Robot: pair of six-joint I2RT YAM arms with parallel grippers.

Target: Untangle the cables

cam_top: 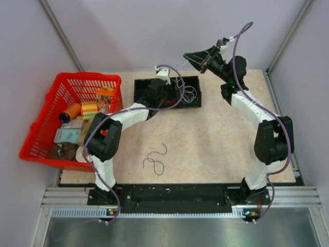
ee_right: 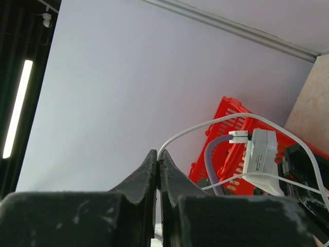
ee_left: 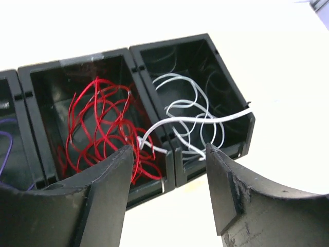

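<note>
Cables (ee_left: 110, 128) in black tray (ee_left: 77, 57) compartments just beyond left hand (ee_left: 168, 157).

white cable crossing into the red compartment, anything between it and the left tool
Nothing visible stands between the open left tool and the white cable; the strand runs just past its fingertips. But its end is caught among the red cables, and it lies over the divider wall between the two compartments.

pale lilac walls (cam_top: 154, 31) — speckled beige tabletop (cam_top: 216, 144)
</note>
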